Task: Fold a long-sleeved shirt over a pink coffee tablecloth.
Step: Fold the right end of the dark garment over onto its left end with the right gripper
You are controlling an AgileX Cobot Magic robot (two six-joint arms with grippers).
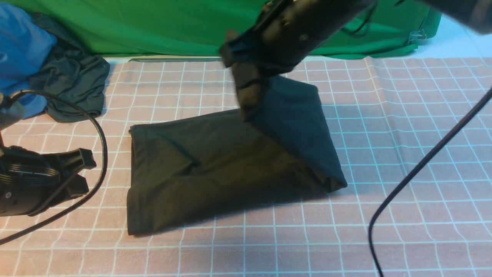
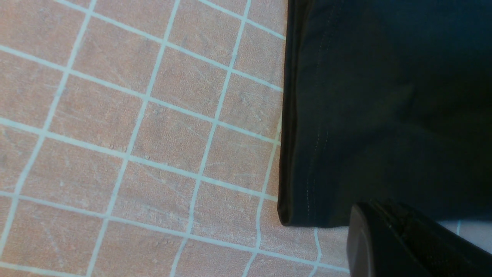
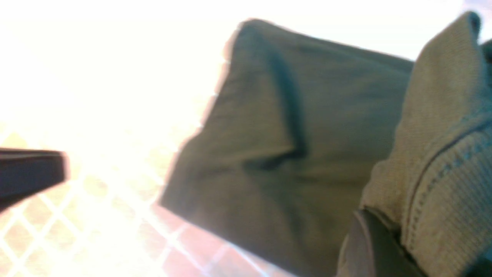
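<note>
**Black shirt, part-folded, right edge being lifted**

Landmark: the shirt (image 1: 215,161), lying on the pink tablecloth (image 1: 403,127) roughly at its middle.

Left of the shirt, far back: a small dark garment (image 1: 73,84) bunched against blue cloth (image 1: 19,54), well apart from it and no part of the job.

Left of the shirt, near side: the left claw (image 1: 82,173) is hovering above the table with its fingers pressed together and holding nothing. Its wrist view shows a stitched edge of the shirt (image 2: 307,154) lying flat just beside it.

The shirt itself: the left portion is lying flat in several layers. The right portion is rising as a tent-shaped flap.

Above the shirt's right portion: the right claw (image 1: 246,98) is pinching the ribbed edge of the flap (image 3: 434,154), jaws nearly closed on the fabric.

Behind the shirt: a green backdrop (image 1: 153,27) is hanging.

Handling, as judged: light, soft and limp knit. It is likely sagging wherever unsupported and may be dragging the lower layers out of line. Best hold is a stitched or ribbed edge near a corner, where the cloth is thickest and least likely to slip.
</note>
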